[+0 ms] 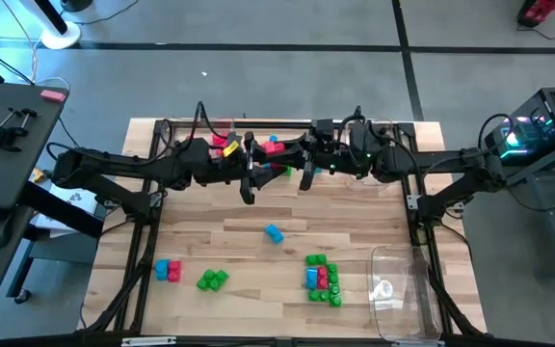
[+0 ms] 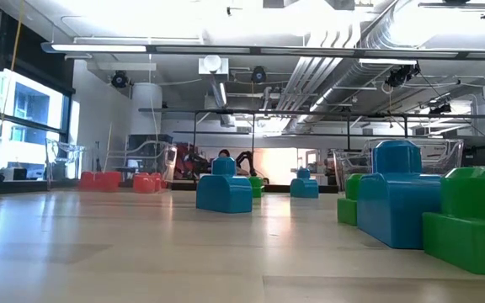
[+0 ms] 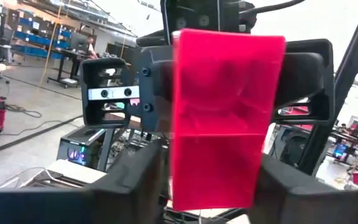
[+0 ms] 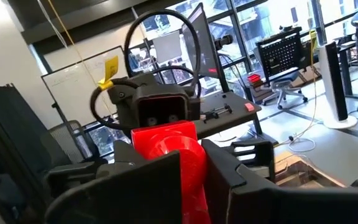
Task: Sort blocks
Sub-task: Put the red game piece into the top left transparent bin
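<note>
A pinkish red bar of two joined bricks [image 3: 225, 118] is held in the air by my left gripper, over the far middle of the table. My left gripper [image 3: 213, 183] [image 1: 258, 166] is shut on one half and my right gripper [image 4: 191, 180] [image 1: 299, 166] on nothing, facing each other. Loose blocks rest on the table nearer the front: a blue one [image 1: 274, 233], a red and blue pair [image 1: 167, 270], green ones [image 1: 212, 280] and a mixed cluster [image 1: 323, 280]. The low view shows blue [image 2: 224, 189] and green [image 2: 478, 219] blocks but neither gripper. My left gripper pinches the red bar's near half [image 3: 213, 174] between its two fingers [image 3: 135, 183], coming level from the table's left. The bar is lifted clear and points away from the gripper. My right gripper is shut with nothing between its fingers [image 4: 244, 177], level from the table's right, so only the left gripper holds the bar.
Clear trays stand at the table's far edge, holding red [image 1: 224, 145] and blue and red [image 1: 273, 145] blocks. Another clear tray [image 1: 398, 289] sits at the near right corner. Bare wood [image 1: 210, 222] lies between the arms and the loose blocks.
</note>
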{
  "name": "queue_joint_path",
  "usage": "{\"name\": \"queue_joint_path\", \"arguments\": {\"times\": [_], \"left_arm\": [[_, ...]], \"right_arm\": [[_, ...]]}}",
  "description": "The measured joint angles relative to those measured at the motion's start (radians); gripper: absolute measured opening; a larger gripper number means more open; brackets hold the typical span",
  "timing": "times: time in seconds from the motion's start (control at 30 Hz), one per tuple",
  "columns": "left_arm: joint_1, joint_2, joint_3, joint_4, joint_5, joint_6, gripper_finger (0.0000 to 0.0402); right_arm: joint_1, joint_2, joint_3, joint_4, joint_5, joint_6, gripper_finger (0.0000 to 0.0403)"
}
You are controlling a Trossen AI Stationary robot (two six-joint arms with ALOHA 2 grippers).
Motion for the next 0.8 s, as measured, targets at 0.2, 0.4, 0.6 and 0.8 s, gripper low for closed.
{"name": "queue_joint_path", "arguments": {"times": [0.2, 0.4, 0.6, 0.8], "left_arm": [[0.009, 0.000, 0.000, -0.007, 0.024, -0.008, 0.0108], [0.022, -0.017, 0.001, -0.110, 0.030, -0.009, 0.0108], [0.066, -0.095, 0.000, -0.319, -0.003, -0.008, 0.0108], [0.149, -0.195, 0.001, -0.814, -0.350, -0.022, 0.0108]], "right_arm": [[0.000, 0.000, 0.002, -0.016, -0.008, -0.006, 0.0013], [0.000, -0.013, 0.000, -0.027, 0.031, -0.052, 0.0071], [-0.013, -0.067, 0.002, -0.040, 0.127, -0.085, 0.0169], [-0.032, -0.141, 0.002, -0.120, 0.145, -0.124, 0.0225]]}}
